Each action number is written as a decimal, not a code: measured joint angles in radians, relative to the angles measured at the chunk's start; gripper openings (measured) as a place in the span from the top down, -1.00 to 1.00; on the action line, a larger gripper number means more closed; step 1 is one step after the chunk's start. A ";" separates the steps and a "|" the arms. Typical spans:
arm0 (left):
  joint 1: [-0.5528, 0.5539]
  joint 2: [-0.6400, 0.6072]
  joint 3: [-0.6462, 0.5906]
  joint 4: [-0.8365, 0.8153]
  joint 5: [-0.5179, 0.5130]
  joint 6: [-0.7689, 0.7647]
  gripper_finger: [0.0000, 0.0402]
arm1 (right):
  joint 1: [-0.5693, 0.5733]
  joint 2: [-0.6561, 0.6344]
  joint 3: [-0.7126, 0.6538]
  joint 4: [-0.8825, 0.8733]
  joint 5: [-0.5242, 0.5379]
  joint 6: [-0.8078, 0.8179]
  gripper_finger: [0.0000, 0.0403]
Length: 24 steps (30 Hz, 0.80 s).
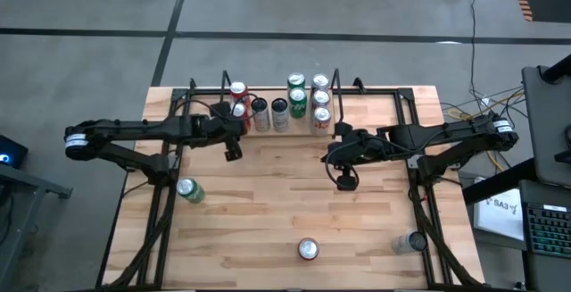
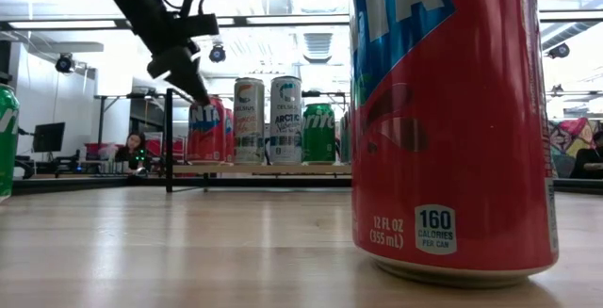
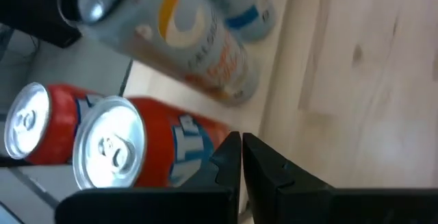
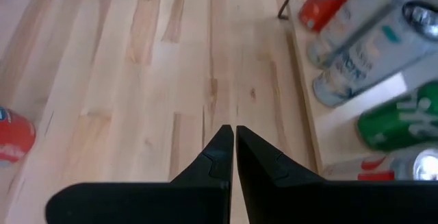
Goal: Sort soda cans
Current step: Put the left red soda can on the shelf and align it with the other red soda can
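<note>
Several soda cans stand in a cluster at the table's far edge: two red, two silver, two green and three more silver. Three cans stand loose: a green one near left, a red one at the near edge, which fills the low view, and a pale one near right. My left gripper is shut and empty, just nearer than the far red cans. My right gripper is shut and empty over bare wood at mid-table.
The wooden table has a dark metal frame running along its far edge and sides. Bare wood lies between the far cluster and the three loose cans. A desk with a keyboard stands off the table's right side.
</note>
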 joint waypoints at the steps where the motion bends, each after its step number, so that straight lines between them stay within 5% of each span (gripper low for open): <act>1: -0.001 -0.003 0.000 0.009 0.001 0.000 1.00 | 0.000 0.000 0.000 0.012 0.000 -0.008 0.95; 15: -0.061 -0.264 -0.269 0.382 0.049 -0.098 1.00 | -0.013 0.000 0.000 0.278 -0.002 -0.158 0.95; 24: -0.065 -0.293 -0.358 0.403 -0.099 -0.258 1.00 | -0.113 0.000 0.000 0.400 0.000 -0.231 0.95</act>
